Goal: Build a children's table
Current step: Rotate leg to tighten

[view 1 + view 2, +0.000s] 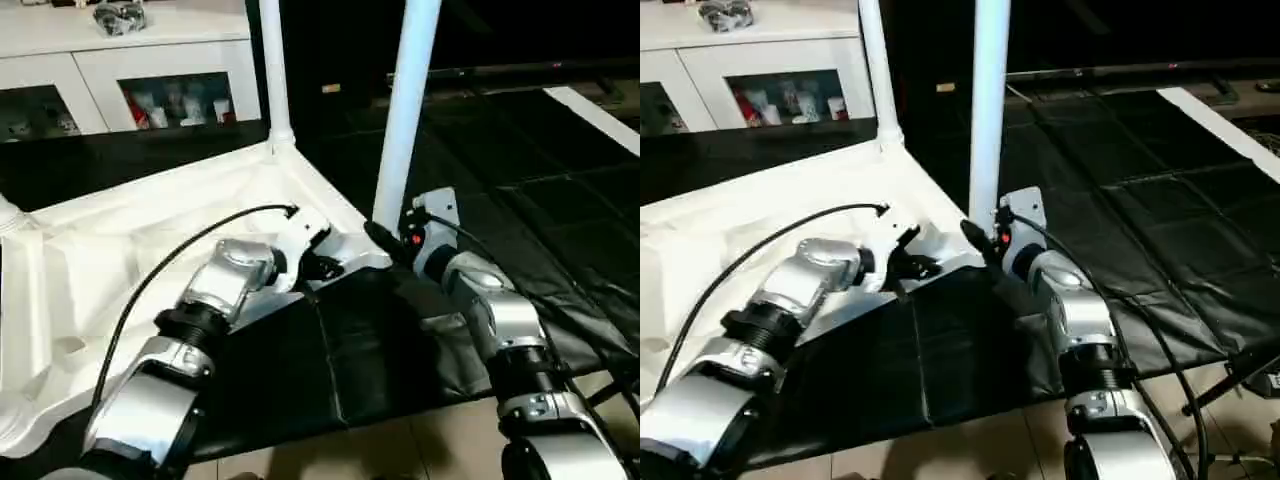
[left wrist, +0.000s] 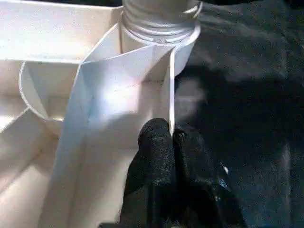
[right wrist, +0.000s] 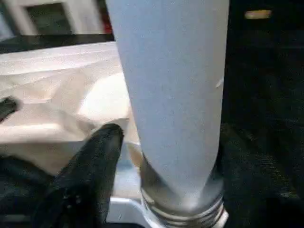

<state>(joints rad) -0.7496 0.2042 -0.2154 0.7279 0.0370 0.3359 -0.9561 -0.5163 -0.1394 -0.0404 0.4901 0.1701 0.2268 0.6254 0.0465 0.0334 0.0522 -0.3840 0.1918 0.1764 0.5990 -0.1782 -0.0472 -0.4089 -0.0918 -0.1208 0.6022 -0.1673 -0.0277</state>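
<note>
Left gripper (image 2: 171,142) pinches the table top (image 1: 150,240) rim; right gripper (image 1: 385,240), parted, flanks the leg (image 1: 405,110)

Two silver, rounded metal forearms (image 1: 215,290) – each stepped with black ribbed collars and bright clamp rings near the wrist. A thin black cable (image 1: 170,262) arcs over the left forearm; another trails along the right one (image 1: 1065,305). A small red light (image 1: 414,239) glows on the right wrist's pale camera block. The fingers (image 2: 159,161) are matte black, grainy rubber.

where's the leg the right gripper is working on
In the left eye view that leg stands upright in the tabletop's near corner socket, with the right gripper at its base and the left gripper beside it.
</note>
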